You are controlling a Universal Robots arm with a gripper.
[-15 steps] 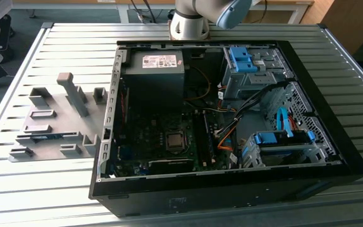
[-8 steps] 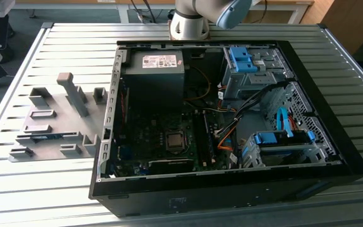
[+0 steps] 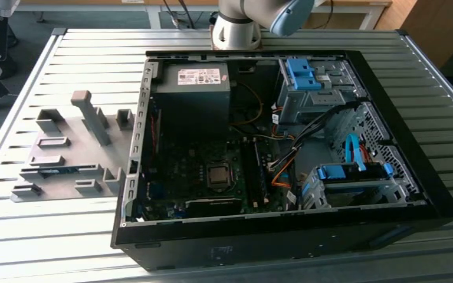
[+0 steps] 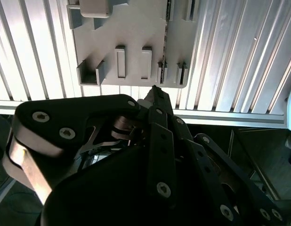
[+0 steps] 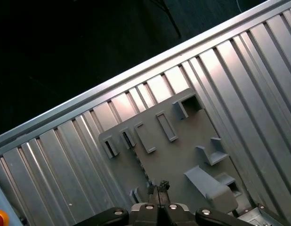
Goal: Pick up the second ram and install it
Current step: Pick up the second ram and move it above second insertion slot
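My gripper (image 5: pixel 158 185) is drawn narrow. In the first wrist view its two dark fingertips (image 5: pixel 153 187) sit almost touching, with nothing between them. In the second wrist view the gripper (image 4: pixel 155 90) narrows to a single point, and its black linkage blocks much of what lies under it.

The grey tray (image 5: pixel 178 155) lies beneath the tips on the slatted metal table (image 5: pixel 258 70). I hang well above it.

The second ram (image 4: pixel 165 37) is hard to make out from the wrist. It stands on edge in a tray slot and shows as a thin dark line, its chips not visible. One end of it shows near my fingertips but lies well below them, and its far end is cut off at the frame edge.

The exterior view gives what the wrist views lack. There the second ram (image 3: pixel 53 171) is a short blue-green strip held between grey blocks, on the tray's side nearest the camera, at the exterior view's left. The open computer case (image 3: pixel 289 247) stands just beside the tray on the exterior view's right. Its long black sockets (image 3: pixel 252 171) lie well apart from the ram. The arm (image 3: pixel 238 26) rises behind the case and is cut off by the frame.
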